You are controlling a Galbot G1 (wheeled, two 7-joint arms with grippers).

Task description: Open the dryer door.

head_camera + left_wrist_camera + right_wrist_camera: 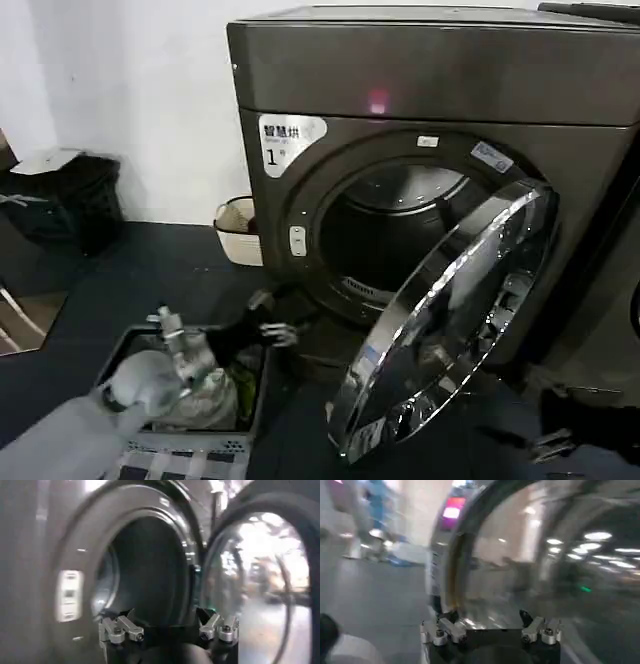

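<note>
Closest to me, the left arm reaches out over a dark basket (135, 345) of laundry sitting on the dark floor. The left gripper (270, 318) hangs just in front of the lower left edge of the drum opening (400, 235), touching nothing. In the left wrist view that gripper (168, 625) has its fingers (120, 627) spread wide apart, with only air between them.

Next comes the dryer door (450, 320). It stands swung out on its right-hand hinge, its chrome ring and tinted glass tilted toward the floor and clear of the round opening. The right gripper (490, 625), seen through its own wrist camera, sits close up against the shiny curved ring of the door (530, 560), fingers (540, 627) held apart and gripping nothing.

Behind the door is the dryer (300, 70) itself, a big dark box with a white label (290, 142) marked "1" and a small pink light (378, 101) glowing on its top panel. Farther back, a pale basket (236, 230) stands against the white wall beside the machine.
</note>
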